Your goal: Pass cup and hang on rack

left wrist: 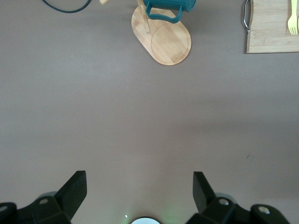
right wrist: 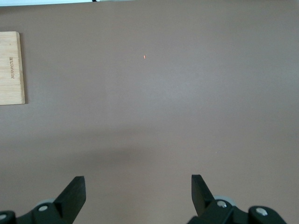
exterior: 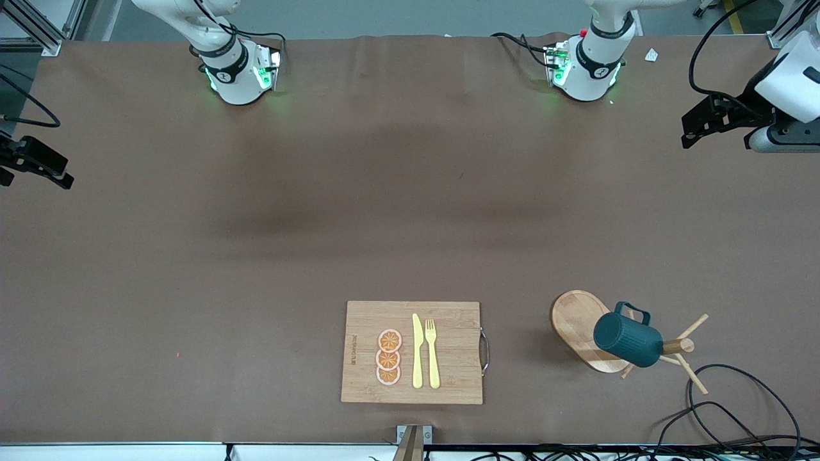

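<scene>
faintly, cutting board [exterior: 448, 384] edge bears engraved writing, unreadable; cup [exterior: 626, 339] hangs on rack [exterior: 576, 320].

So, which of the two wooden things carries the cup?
The rack, the oval-based mug tree toward the left arm's end of the table; the teal cup hangs on it. The rectangular cutting board carries orange slices, a knife and a fork instead.

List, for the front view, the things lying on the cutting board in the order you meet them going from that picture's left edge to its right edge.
Stack of orange slices → yellow knife → yellow fork, all on the cutting board.
</scene>
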Controlling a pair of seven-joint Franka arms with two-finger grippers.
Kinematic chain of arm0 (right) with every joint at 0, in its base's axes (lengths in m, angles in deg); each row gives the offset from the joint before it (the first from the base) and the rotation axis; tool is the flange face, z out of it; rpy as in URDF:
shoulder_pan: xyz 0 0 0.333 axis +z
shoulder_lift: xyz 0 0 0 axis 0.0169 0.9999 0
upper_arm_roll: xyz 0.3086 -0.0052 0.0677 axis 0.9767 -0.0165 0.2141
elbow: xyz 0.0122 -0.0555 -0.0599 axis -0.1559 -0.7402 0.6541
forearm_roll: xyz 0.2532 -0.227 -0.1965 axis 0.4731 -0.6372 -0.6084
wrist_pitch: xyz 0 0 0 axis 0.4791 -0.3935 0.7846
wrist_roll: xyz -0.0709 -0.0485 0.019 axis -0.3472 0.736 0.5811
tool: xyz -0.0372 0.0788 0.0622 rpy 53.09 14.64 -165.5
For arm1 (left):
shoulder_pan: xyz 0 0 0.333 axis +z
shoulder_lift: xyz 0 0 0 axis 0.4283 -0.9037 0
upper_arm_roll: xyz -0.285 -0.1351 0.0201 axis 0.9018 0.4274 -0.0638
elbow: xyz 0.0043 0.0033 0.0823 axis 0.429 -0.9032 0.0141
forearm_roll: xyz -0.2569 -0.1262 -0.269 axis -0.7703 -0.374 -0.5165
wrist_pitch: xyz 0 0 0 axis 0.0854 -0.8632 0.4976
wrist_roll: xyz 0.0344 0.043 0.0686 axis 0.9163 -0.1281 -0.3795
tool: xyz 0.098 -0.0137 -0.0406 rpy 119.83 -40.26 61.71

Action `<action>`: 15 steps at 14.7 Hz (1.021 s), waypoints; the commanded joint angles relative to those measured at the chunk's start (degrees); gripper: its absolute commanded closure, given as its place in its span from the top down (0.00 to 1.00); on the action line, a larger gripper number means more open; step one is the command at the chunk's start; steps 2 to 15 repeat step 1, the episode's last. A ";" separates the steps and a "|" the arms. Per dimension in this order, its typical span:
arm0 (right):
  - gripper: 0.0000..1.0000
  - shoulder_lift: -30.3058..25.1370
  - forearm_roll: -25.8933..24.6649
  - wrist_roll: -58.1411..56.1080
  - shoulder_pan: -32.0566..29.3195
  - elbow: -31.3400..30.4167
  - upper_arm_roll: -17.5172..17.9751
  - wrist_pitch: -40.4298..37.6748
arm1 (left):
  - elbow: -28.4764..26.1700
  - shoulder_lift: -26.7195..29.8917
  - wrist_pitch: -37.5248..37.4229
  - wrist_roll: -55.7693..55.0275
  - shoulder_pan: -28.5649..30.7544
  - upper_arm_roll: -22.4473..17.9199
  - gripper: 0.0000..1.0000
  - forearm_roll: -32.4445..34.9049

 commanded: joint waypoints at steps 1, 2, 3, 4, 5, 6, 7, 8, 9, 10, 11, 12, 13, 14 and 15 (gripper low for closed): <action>1.00 -1.21 0.95 -0.97 -1.51 -0.94 0.94 -0.14 | 1.25 -0.59 0.19 0.09 0.08 0.09 1.00 0.86; 1.00 -1.21 0.95 -0.97 -1.51 -0.94 0.94 -0.14 | 1.25 -0.59 0.19 0.09 0.08 0.09 1.00 0.86; 1.00 -1.21 0.95 -0.97 -1.51 -0.94 0.94 -0.14 | 1.25 -0.59 0.19 0.09 0.08 0.09 1.00 0.86; 1.00 -1.21 0.95 -0.97 -1.51 -0.94 0.94 -0.14 | 1.25 -0.59 0.19 0.09 0.08 0.09 1.00 0.86; 1.00 -1.21 0.95 -0.97 -1.51 -0.94 0.94 -0.14 | 1.25 -0.59 0.19 0.09 0.08 0.09 1.00 0.86; 1.00 -1.21 0.95 -0.97 -1.51 -0.94 0.94 -0.14 | 1.25 -0.59 0.19 0.09 0.08 0.09 1.00 0.86; 1.00 -1.21 0.95 -0.97 -1.51 -0.94 0.94 -0.14 | 1.25 -0.59 0.19 0.09 0.08 0.09 1.00 0.86; 1.00 -1.21 0.95 -0.97 -1.51 -0.94 0.94 -0.14 | 1.25 -0.59 0.19 0.09 0.08 0.09 1.00 0.86; 1.00 -1.21 0.95 -0.97 -1.51 -0.94 0.94 -0.14 | 1.25 -0.59 0.19 0.09 0.08 0.09 1.00 0.86; 1.00 -1.21 0.95 -0.97 -1.51 -0.94 0.94 -0.14 | 1.25 -0.59 0.19 0.09 0.08 0.09 1.00 0.86; 1.00 -1.21 0.95 -0.97 -1.51 -0.94 0.94 -0.14 | 1.25 -0.59 0.19 0.09 0.08 0.09 1.00 0.86; 1.00 -1.21 0.95 -0.97 -1.51 -0.94 0.94 -0.14 | 1.25 -0.59 0.19 0.09 0.08 0.09 1.00 0.86; 1.00 -1.21 0.95 -0.97 -1.51 -0.94 0.94 -0.14 | 1.25 -0.59 0.19 0.09 0.08 0.09 1.00 0.86; 1.00 -1.21 0.95 -0.97 -1.51 -0.94 0.94 -0.14 | 1.25 -0.59 0.19 0.09 0.08 0.09 1.00 0.86; 1.00 -1.21 0.95 -0.97 -1.51 -0.94 0.94 -0.14 | 1.25 -0.59 0.19 0.09 0.08 0.09 1.00 0.86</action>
